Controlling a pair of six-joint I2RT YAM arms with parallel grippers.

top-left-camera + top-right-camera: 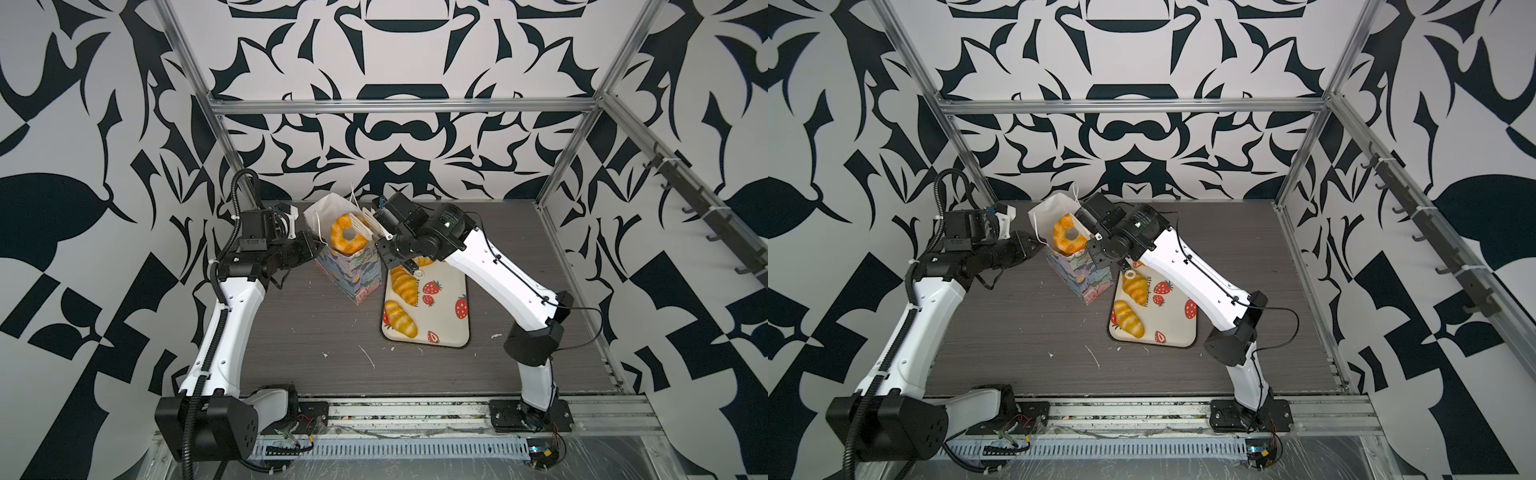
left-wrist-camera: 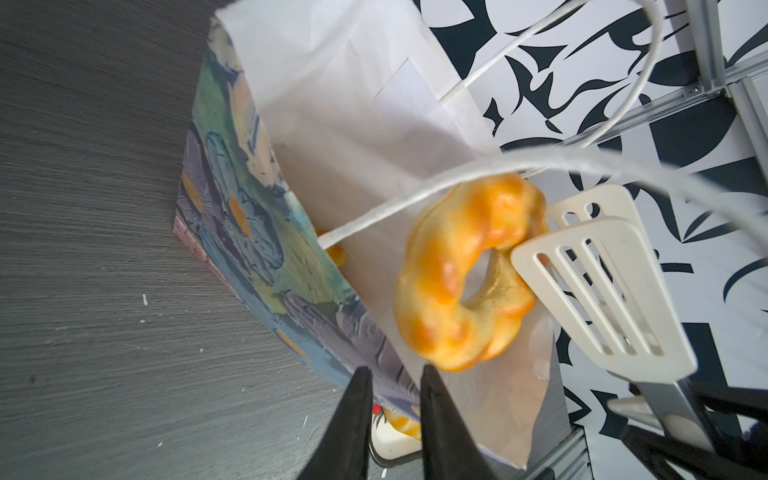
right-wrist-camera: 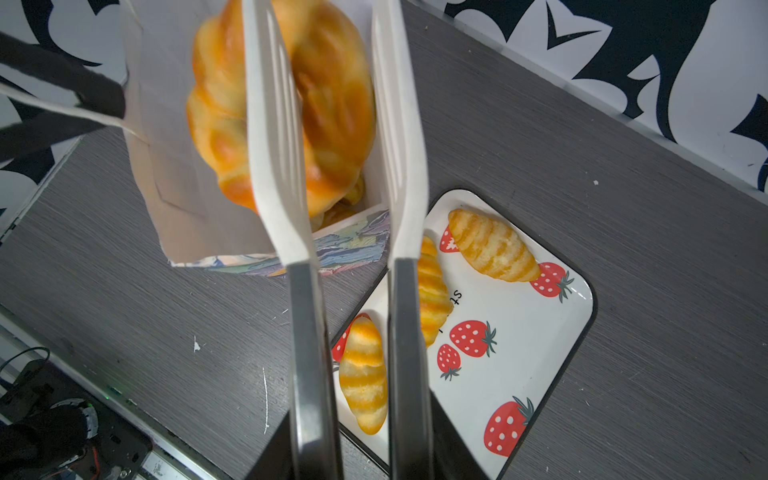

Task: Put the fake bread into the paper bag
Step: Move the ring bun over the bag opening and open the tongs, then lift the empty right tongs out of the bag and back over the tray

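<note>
Both top views: ring doughnut over mouth of paper bag, btwn the grippers.
L wrist: left gripper part open at bag rim; doughnut just past it, touching tongs.
R wrist: right gripper clamped on tongs' handles, blades apart; croissants on tray.

**Tray, tongs, table**

A tray printed with red strawberries lies on the grey table before me. White slotted tongs show a gap between their blades. White flecks dot the table. Black-and-white walls surround it.
</note>
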